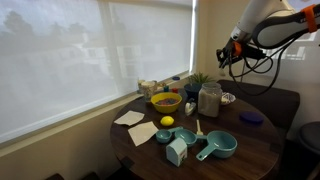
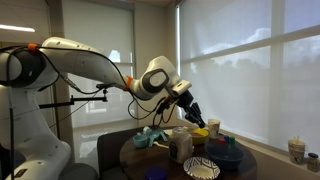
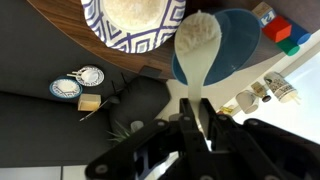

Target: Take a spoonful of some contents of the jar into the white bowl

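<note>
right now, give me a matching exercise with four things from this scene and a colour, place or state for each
Things:
1. spoon
2. lemon
3. measuring cups
4. jar

Matches:
a. teal
b. standing upright on the table
c. held in the gripper
d. yellow

Pairs: 1-c, 2-d, 3-a, 4-b
</note>
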Action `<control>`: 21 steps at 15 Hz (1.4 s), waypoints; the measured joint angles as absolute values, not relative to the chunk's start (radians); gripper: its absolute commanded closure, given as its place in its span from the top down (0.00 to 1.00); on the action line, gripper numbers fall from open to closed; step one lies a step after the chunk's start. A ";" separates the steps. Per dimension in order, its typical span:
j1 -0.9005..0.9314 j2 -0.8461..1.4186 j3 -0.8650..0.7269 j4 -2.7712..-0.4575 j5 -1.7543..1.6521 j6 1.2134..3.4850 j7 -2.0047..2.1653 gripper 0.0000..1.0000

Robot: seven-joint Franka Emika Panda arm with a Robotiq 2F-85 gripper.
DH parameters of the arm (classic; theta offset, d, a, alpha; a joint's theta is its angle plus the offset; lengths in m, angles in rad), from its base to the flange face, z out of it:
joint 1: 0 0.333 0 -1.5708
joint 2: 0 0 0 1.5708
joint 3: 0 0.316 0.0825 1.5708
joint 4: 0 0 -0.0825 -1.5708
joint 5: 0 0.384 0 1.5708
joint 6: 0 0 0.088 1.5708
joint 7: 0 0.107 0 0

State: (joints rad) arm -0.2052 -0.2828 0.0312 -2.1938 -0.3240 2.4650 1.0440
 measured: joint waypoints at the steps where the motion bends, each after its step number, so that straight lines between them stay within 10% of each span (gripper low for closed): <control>1: -0.206 -0.283 0.018 -2.199 -0.324 2.465 1.023 0.03; 21: -0.477 -0.285 0.106 -2.436 -0.962 2.954 1.251 0.03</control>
State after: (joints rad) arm -0.4775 -0.2849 0.1061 -2.4356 -0.9616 2.9535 1.2511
